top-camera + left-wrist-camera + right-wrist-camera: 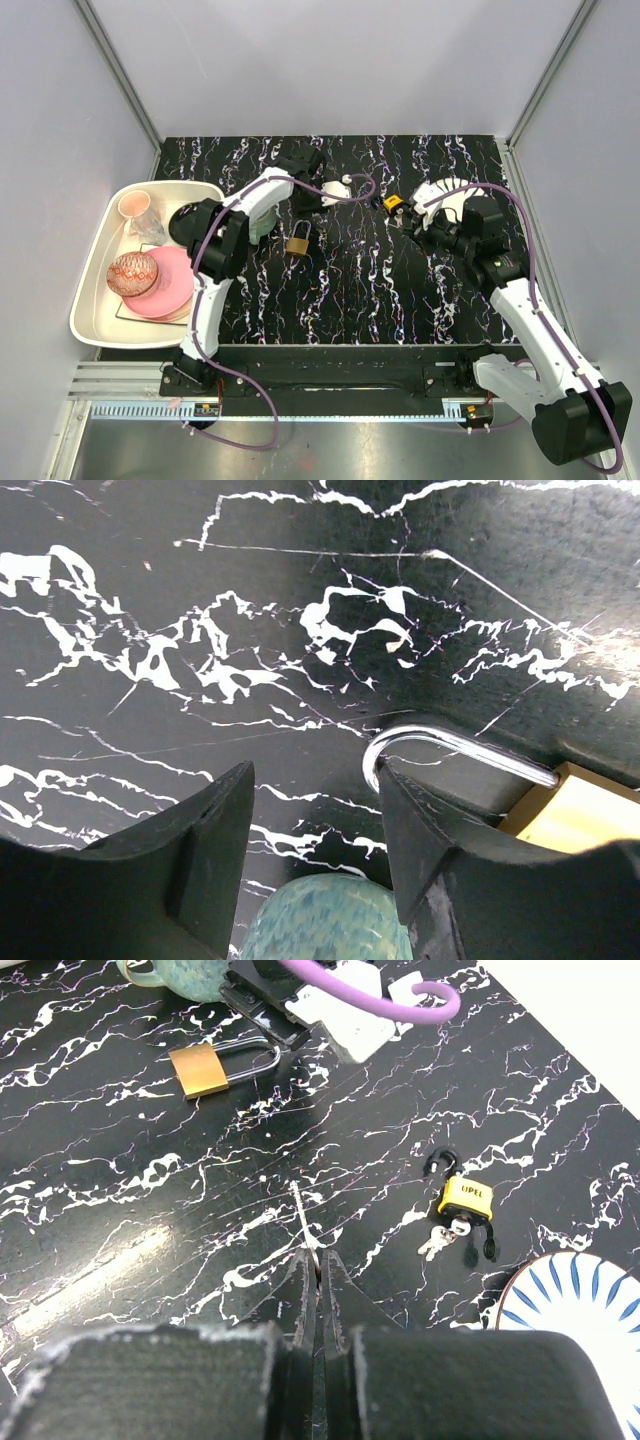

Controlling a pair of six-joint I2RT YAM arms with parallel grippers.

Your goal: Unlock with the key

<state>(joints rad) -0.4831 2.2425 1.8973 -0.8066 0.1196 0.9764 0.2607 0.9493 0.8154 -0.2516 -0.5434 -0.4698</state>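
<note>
- Brass padlock (298, 243) lies at frame centre, its shackle (440, 742) at one finger of the left gripper (312, 785), whose jaws are half-spread and empty.
- Right gripper (318, 1260) pinches the key (303, 1212).
- Yellow padlock (465, 1198), seemingly lettered "OPEL", lies beside a striped plate (580, 1300).

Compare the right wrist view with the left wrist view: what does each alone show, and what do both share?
Only the right wrist view: the right gripper shut on a key, a yellow padlock, and a blue-striped plate. Only the left wrist view: the empty gap between the fingers of the left gripper, the shackle beside one finger. Both: the brass padlock on the black marbled table.
</note>
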